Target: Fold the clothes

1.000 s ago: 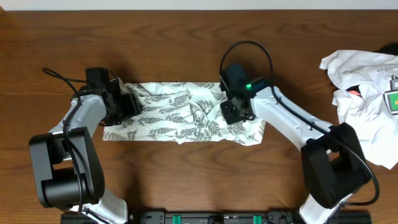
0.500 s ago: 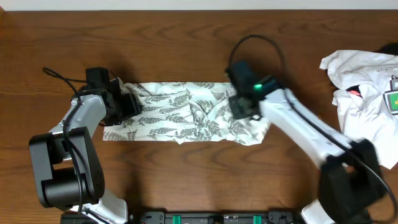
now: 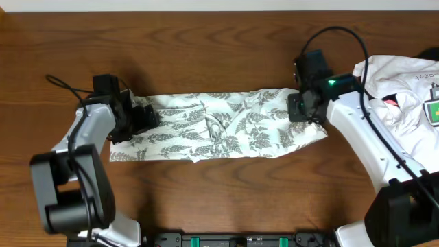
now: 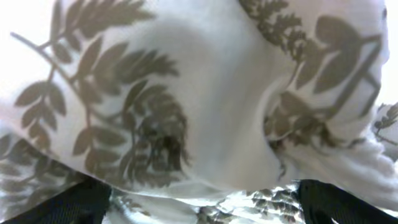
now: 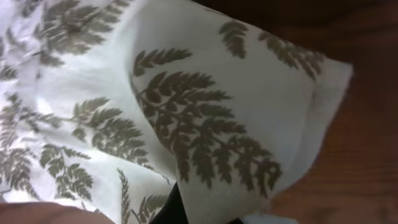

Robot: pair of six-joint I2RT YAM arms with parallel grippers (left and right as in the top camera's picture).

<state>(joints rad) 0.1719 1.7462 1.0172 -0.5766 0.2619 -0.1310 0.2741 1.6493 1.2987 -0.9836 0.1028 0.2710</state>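
Beneath the left end effector (image 3: 143, 118), apparently spread though cloth blocks its camera, lies one end of the clothes (image 3: 219, 127), a strip laid across the surface (image 3: 206, 55) to the right end effector (image 3: 300, 110), pressed together pinching the other end. Thin, limp, light: grip corners or hems.

A dark brown, wood-grain counter (image 3: 206, 55) is seen filling nearly the whole overhead frame, evenly lit. A pale strip (image 3: 206, 4) is shown along the top edge, and a black rail (image 3: 233, 241) along the bottom edge.
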